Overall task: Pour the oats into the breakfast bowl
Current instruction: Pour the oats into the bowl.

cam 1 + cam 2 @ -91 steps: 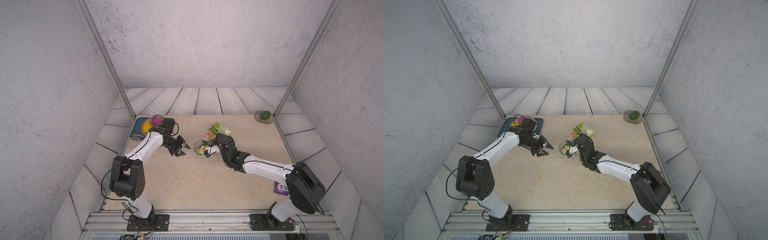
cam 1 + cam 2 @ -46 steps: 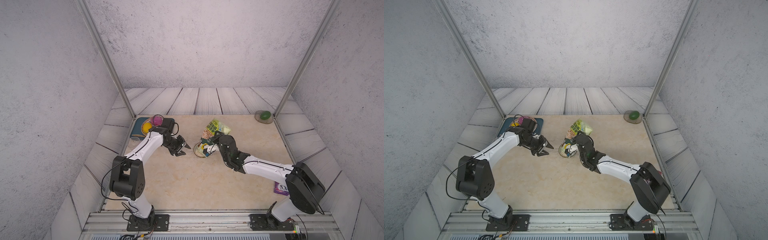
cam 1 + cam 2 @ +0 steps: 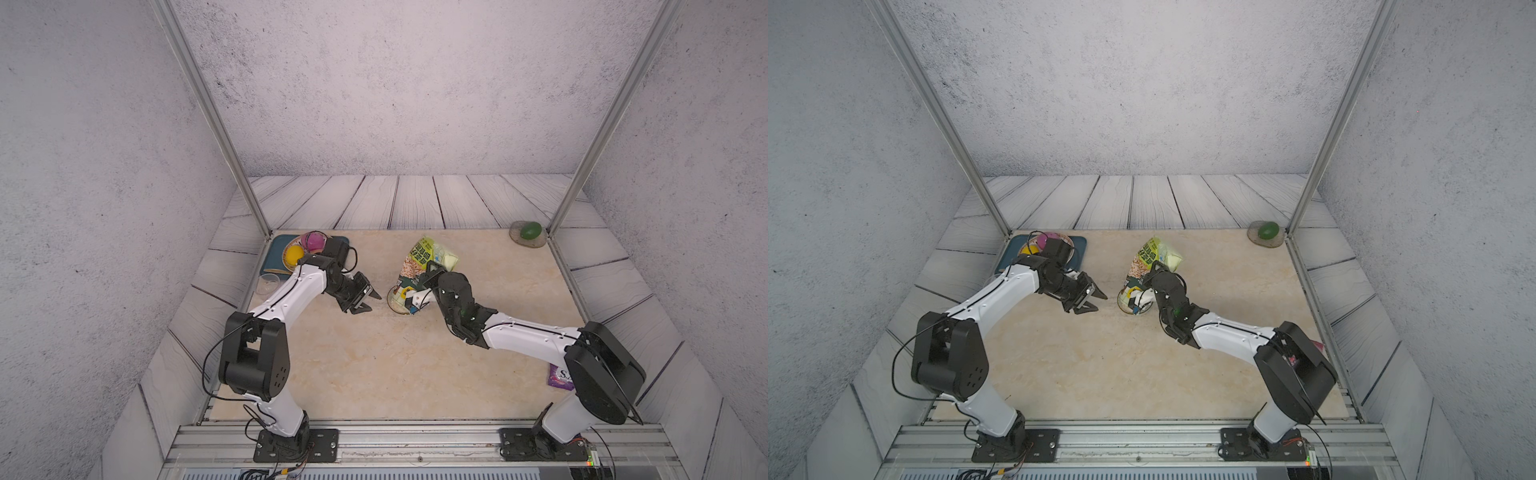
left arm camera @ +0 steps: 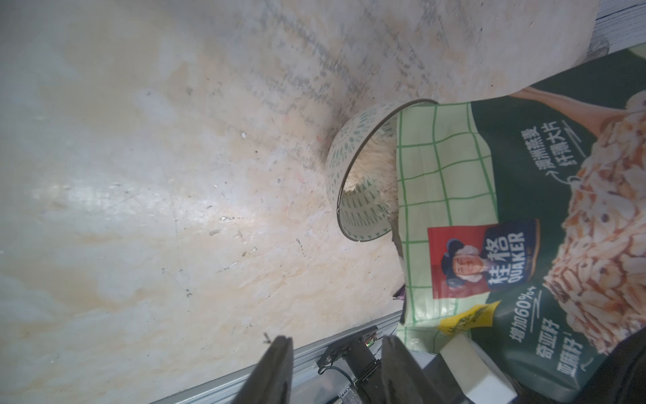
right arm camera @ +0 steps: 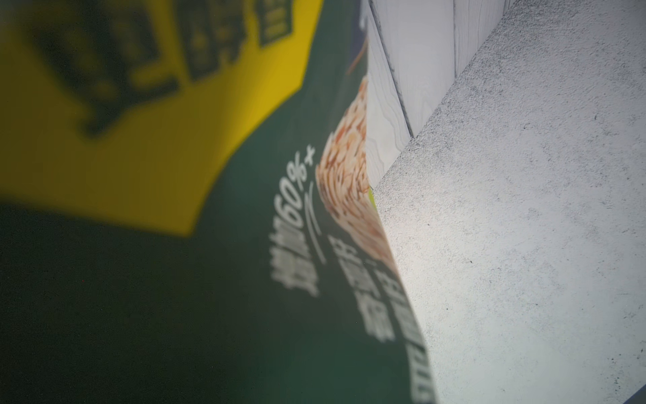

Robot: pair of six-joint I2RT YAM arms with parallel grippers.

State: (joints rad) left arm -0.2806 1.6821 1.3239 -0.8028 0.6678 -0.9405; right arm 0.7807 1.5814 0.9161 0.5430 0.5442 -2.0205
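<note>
Over at the far left, nothing's been touched: the fruit dish (image 3: 296, 252) is parked on its blue mat, with the clear glass cup (image 3: 267, 284) just on the near side of it. Moving right, the left gripper (image 3: 372, 303) is held low over the table (image 3: 374, 365), jaws spread and empty, just left of the breakfast bowl (image 3: 395, 306). It's in the same spot as a second ago, so no help is being given from that side.

Then the main event. The oat bag (image 3: 419, 259) is upended over the bowl, mouth tucked down inside the rim. Compared with a second ago, its raised end has been swung up and slightly left, so it's tipped steeper now. In the left wrist view a pale heap of oats (image 4: 374, 164) is already piled in the bowl against the bag's mouth. The bag is pinched near its lower end by the right gripper (image 3: 417, 296), and one white pad (image 4: 468, 363) is seen pressed on the plastic.

So the pour looks well underway, and overfilling is probably the thing to be watched.

Further right, a purple bag (image 3: 559, 377) is half hidden by the right arm, and a green fruit (image 3: 530, 231) is left in the far right corner.
</note>
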